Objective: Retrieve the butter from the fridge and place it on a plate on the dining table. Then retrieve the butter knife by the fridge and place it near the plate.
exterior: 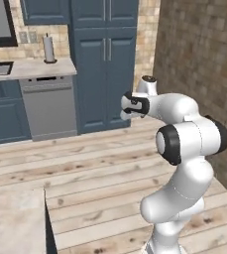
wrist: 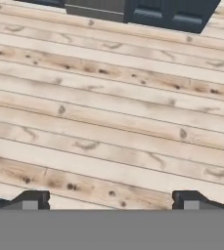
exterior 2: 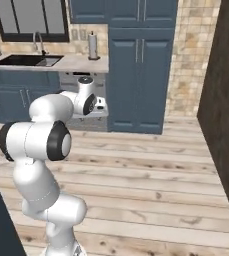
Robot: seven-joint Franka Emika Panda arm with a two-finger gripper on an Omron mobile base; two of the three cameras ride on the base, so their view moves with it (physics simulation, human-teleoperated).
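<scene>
Gripper (wrist: 111, 200) jaws wide apart, nothing between them, pointing down at pale knotty wood-plank floor (wrist: 108, 122). Arm (exterior: 184, 149) folded, glossy white with dark joint rings. Dining table (exterior: 13, 223): beige marbled stone corner at lower left of the left base view, dark base edge below it. Ahead: tall blue panelled cabinet (exterior: 105, 64), grey dishwasher (exterior: 50, 106), wall counter with black sink (exterior 2: 28, 60), paper towel roll (exterior: 48, 48) upright at counter's right end. Rough brown brick wall (exterior: 204, 69) on the right.

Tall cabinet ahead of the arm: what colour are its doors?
Dark blue tall cabinet, clearest in the right base view.
</scene>
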